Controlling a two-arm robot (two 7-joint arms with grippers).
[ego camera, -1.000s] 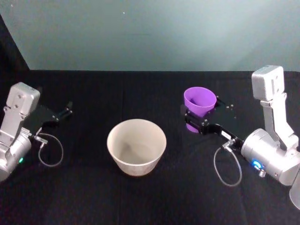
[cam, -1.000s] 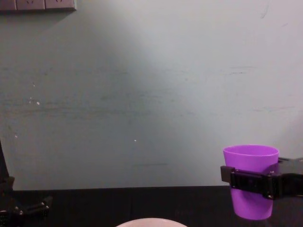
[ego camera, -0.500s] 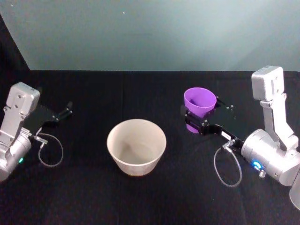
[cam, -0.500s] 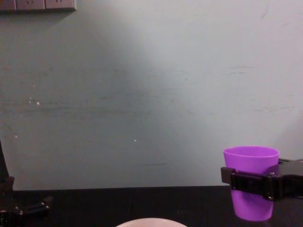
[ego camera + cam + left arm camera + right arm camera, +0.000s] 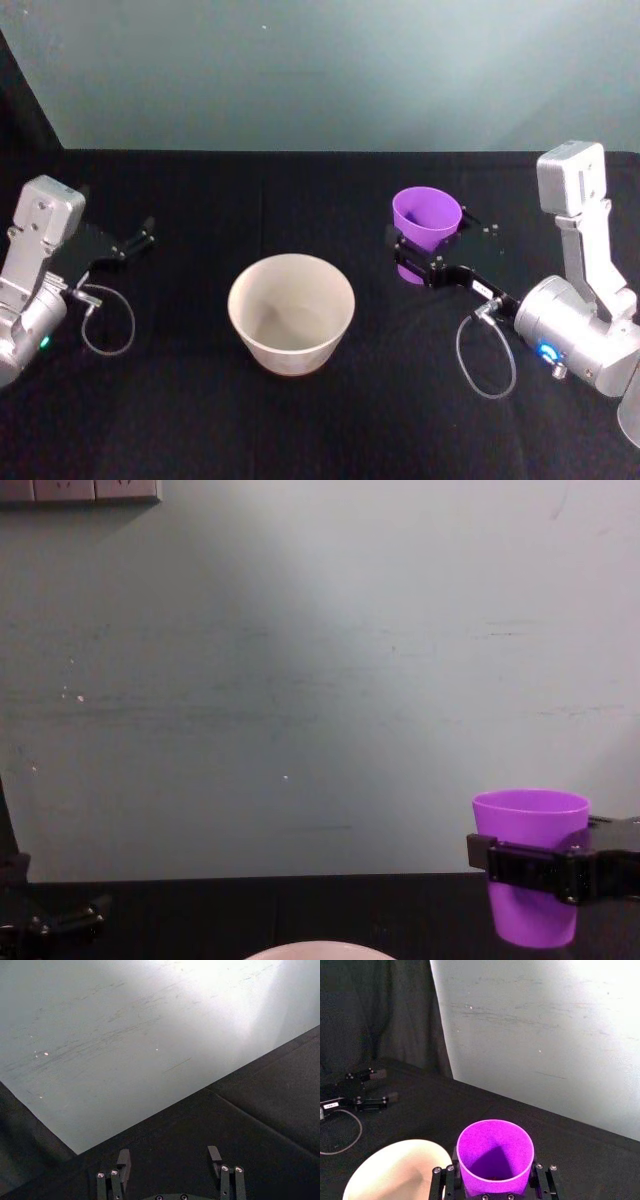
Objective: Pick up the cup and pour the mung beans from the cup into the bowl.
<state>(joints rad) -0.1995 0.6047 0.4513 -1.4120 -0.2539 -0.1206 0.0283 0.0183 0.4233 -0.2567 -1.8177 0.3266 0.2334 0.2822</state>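
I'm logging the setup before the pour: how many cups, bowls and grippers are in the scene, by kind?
cup, purple: 1
bowl, pale pinkish-white: 1
grippers: 2 (right gripper shut on the cup, left gripper open, parked at the left)
Total: 4

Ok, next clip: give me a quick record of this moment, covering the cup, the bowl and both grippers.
cup: purple, upright, gripped around its middle, to the right of the bowl
right gripper: shut on the cup
bowl: pale, standing on the black table, nothing visible inside
left gripper: open, parked at the table's left side
pour: not yet begun
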